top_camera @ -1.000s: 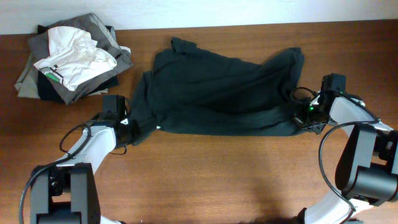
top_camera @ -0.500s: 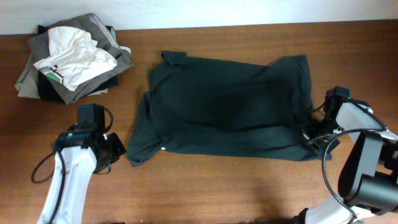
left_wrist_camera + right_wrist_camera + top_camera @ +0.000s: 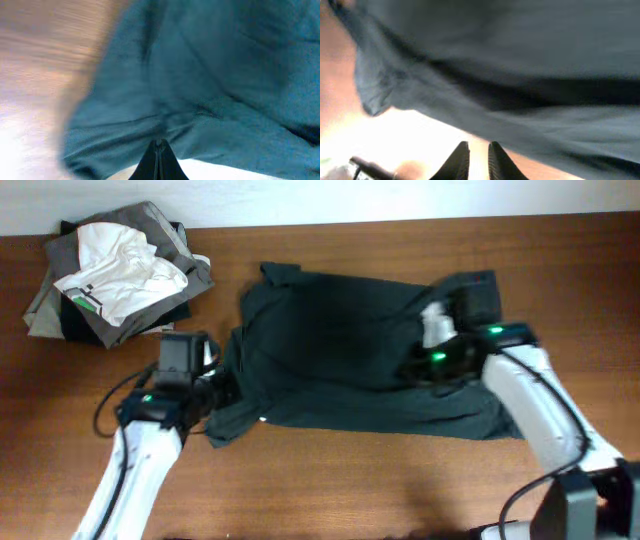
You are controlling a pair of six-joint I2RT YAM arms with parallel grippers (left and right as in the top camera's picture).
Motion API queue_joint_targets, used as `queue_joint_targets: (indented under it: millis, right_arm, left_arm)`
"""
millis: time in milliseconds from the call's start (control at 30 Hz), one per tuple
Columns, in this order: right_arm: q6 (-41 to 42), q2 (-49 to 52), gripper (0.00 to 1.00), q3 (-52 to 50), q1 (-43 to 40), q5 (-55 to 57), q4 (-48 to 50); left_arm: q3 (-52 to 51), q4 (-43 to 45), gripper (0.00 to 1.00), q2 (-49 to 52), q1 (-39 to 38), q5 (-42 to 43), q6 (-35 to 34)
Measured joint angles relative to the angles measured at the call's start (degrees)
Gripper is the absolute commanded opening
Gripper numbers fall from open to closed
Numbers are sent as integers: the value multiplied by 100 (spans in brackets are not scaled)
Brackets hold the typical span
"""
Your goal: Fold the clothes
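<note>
The clothes are one dark teal T-shirt (image 3: 340, 330) spread out across the middle of the table, plain face up. My left gripper (image 3: 228, 388) is at the shirt's lower left edge. In the left wrist view it (image 3: 160, 145) is shut, its tip in the air above the hem of the shirt (image 3: 225, 75), with no fabric visibly pinched. My right gripper (image 3: 408, 370) hovers over the right half of the shirt. The right wrist view shows its fingers (image 3: 478, 147) a narrow gap apart with nothing between them, and the shirt (image 3: 520, 50) ahead, blurred.
A pile lies at the back left corner: a white garment (image 3: 120, 270) on top of grey folded clothes (image 3: 170, 240). Bare wooden table (image 3: 350, 490) runs along the front. The table's far edge lies just behind the shirt.
The shirt has been pulled out flatter. My left arm swung away to the left and came back to the shirt's left edge. My right gripper let go at the right edge, moved over the shirt and parted slightly.
</note>
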Motion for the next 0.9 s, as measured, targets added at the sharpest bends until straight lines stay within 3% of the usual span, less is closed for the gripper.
queue_joint_targets:
  millis: [200,433,667,900]
  right_arm:
    - [949,1137,14,0,1368,-319,577]
    - [1388,1770,15,0,1226,-363,986]
    - [1547,1829,20,0,1200,-428,1117]
    - [1764,1829,21,0,841,-330,1517]
  left_arm:
    - [151,619,1,1897,-229,946,-107]
    - [470,850,1,2260,-229,1392,-153]
    - [472,756,1,2509,-343,2114,-219]
    - [476,1025,2,3053,-339,2273,-243]
